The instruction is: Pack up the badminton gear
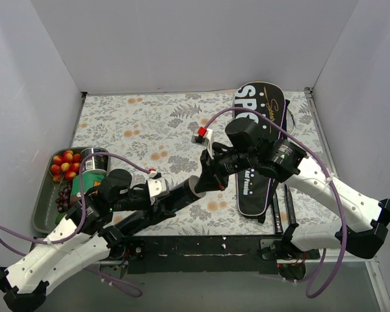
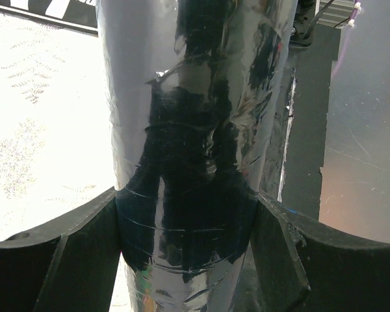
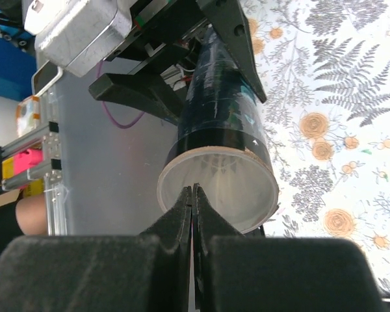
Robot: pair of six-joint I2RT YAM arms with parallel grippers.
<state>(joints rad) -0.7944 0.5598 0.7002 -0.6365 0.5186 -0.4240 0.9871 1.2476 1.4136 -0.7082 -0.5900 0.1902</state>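
**Top view.** Shuttle tube (image 1: pixel 194 188): long and dark, held off the flowered cloth (image 1: pixel 149 123) near the front middle of the table. The left gripper (image 1: pixel 172 198) grips it, and the right gripper (image 1: pixel 209 174) is at its far end. The racket bag (image 1: pixel 260 162) lies flat to the right, with racket handles (image 1: pixel 277 218) alongside. A tray (image 1: pixel 44 208) of fruit sits at the left edge. Plain white walls (image 1: pixel 182 39) stand on three sides, so room is tight.

**Left wrist view.** The fingers (image 2: pixel 84 253) are clamped on both sides of the tube. Its skin is glossy. Judged light, thin-walled and slippery; best held mid-length with a moderate squeeze.

**Right wrist view.** The tube's open mouth faces the camera, with only a pale inner wall showing inside. The right fingers are pressed together just before the rim, with nothing visible between them.
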